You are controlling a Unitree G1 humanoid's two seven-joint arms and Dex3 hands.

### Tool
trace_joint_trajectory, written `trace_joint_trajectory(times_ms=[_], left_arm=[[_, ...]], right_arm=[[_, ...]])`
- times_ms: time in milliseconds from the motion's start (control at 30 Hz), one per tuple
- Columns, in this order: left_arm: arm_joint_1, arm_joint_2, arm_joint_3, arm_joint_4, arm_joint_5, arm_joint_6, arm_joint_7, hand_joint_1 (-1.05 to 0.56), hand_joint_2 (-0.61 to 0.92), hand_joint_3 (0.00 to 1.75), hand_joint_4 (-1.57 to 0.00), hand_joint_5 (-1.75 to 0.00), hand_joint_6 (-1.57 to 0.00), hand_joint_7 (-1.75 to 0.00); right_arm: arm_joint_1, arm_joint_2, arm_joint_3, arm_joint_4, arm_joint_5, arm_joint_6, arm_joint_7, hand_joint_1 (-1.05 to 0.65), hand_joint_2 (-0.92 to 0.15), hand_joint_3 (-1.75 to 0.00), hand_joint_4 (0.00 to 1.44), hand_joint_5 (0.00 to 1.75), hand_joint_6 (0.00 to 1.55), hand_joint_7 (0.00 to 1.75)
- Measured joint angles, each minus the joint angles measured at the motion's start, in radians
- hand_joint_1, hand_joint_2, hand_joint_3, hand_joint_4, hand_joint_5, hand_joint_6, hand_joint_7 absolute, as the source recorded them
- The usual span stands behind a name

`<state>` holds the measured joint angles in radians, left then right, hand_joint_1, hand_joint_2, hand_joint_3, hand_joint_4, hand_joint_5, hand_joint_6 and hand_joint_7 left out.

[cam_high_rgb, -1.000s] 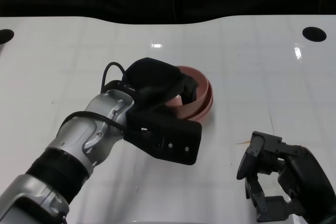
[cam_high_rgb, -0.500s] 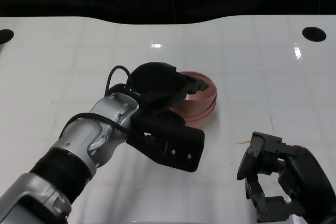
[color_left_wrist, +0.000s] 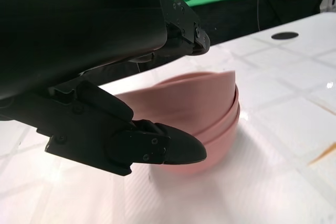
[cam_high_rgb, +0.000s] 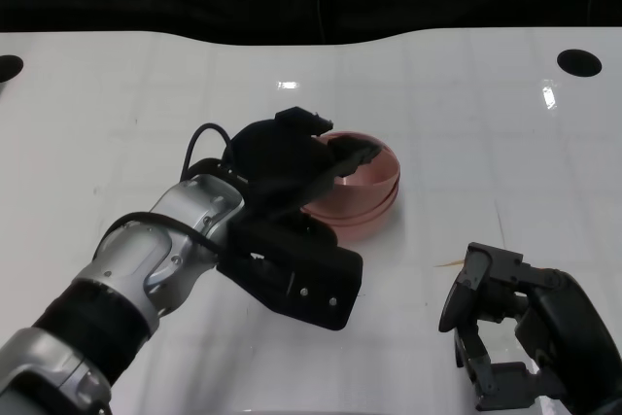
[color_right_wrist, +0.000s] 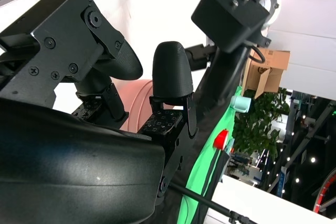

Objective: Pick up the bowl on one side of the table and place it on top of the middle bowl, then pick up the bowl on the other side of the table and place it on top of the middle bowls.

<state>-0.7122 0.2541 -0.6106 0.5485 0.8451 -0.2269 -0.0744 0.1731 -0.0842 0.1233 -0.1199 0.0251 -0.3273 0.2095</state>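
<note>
1. Pink bowls (cam_high_rgb: 362, 187): stacked/nested near the middle of the white table (cam_high_rgb: 466, 104), a bit closer to the far edge than the near one. Head view shows at least two rims, one inside the other; left wrist view (color_left_wrist: 210, 114) shows layered rims, top one sitting slightly tilted in the stack. Exact count of bowls: can't tell.
2. Left hand (cam_high_rgb: 292, 157): over the stack's near-left side, fingers spread apart. One finger (cam_high_rgb: 355, 155) reaches across the top bowl's rim; whether it touches the rim can't be told. In the wrist view a lower finger (color_left_wrist: 173, 148) sits in front of the stack's side, an upper one (color_left_wrist: 184, 27) is above the rim w/ clear gap to the bowl. Nothing held.
3. Left forearm (cam_high_rgb: 146, 259): silver, comes in from the near-left corner, angled toward table centre; black cable loops at the wrist.
4. Right hand (cam_high_rgb: 505, 328): near the table's near-right corner, well apart from the bowls, w/ nothing in it. Fingers curled inward some, w/ gaps between them. Right wrist view (color_right_wrist: 126, 77) shows fingers apart, a bit of pink bowl visible between them in the background.
5. Two dark round holes in the table: one at far-right corner (cam_high_rgb: 580, 62), one at far-left edge (cam_high_rgb: 8, 67).
</note>
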Motion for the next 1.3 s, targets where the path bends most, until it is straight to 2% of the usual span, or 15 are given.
trace_joint_trajectory(times_ms=[267, 533, 767, 867, 1000, 1100, 1133, 1233, 1300], left_arm=[[0.094, 0.035, 0.008, -0.057, -0.003, -0.010, -0.001, -0.81, 0.92, 0.48, 0.00, -0.01, 0.00, 0.00], [0.114, 0.038, 0.013, -0.042, 0.000, -0.034, 0.080, -0.80, 0.92, 0.48, 0.00, 0.00, 0.00, 0.00], [0.114, 0.026, 0.027, 0.004, -0.001, -0.094, 0.237, -0.79, 0.92, 0.49, 0.00, 0.00, 0.00, 0.00], [0.114, 0.026, 0.031, 0.006, -0.001, -0.099, 0.245, -0.78, 0.92, 0.49, 0.00, 0.00, 0.00, 0.00], [0.115, 0.028, 0.046, -0.002, -0.018, -0.102, 0.245, -0.70, 0.92, 0.36, -0.01, 0.00, -0.01, 0.00], [0.144, 0.040, 0.076, -0.053, -0.033, -0.100, 0.246, -0.62, 0.92, 0.28, -0.16, -0.10, -0.15, -0.07], [0.159, 0.043, 0.083, -0.064, -0.036, -0.107, 0.260, -0.57, 0.92, 0.22, -0.22, -0.35, -0.28, -0.09], [0.210, 0.048, 0.111, -0.059, -0.038, -0.180, 0.383, -0.50, 0.92, 0.21, -0.18, -0.99, -0.49, -0.13], [0.245, 0.057, 0.128, -0.047, -0.037, -0.235, 0.489, -0.46, 0.92, 0.22, -0.16, -1.17, -0.53, -0.17]], right_arm=[[-0.002, 0.000, 0.000, 0.000, -0.001, 0.000, -0.002, -0.03, -0.34, -1.52, 0.90, 1.75, 0.78, 1.57], [-0.002, 0.000, 0.000, 0.000, 0.000, 0.003, -0.002, -0.02, -0.34, -1.52, 0.90, 1.75, 0.79, 1.57], [-0.002, 0.000, 0.000, -0.002, 0.000, 0.005, 0.001, -0.01, -0.34, -1.52, 0.91, 1.75, 0.79, 1.58], [-0.002, 0.000, 0.000, -0.003, 0.001, 0.005, 0.001, 0.00, -0.34, -1.53, 0.91, 1.75, 0.79, 1.58], [-0.002, 0.000, 0.000, -0.003, 0.002, 0.005, 0.003, -0.01, -0.34, -1.53, 0.91, 1.75, 0.79, 1.58], [-0.002, 0.000, -0.001, -0.004, 0.002, 0.005, 0.003, -0.01, -0.33, -1.54, 0.91, 1.75, 0.79, 1.58], [-0.002, 0.000, -0.002, -0.004, 0.002, 0.005, 0.003, -0.01, -0.33, -1.54, 0.91, 1.75, 0.79, 1.58], [-0.002, 0.000, -0.002, -0.004, 0.002, 0.006, 0.004, -0.01, -0.33, -1.54, 0.91, 1.75, 0.79, 1.59], [-0.003, 0.000, -0.002, -0.004, 0.003, 0.006, 0.006, -0.01, -0.33, -1.55, 0.91, 1.75, 0.79, 1.59]])
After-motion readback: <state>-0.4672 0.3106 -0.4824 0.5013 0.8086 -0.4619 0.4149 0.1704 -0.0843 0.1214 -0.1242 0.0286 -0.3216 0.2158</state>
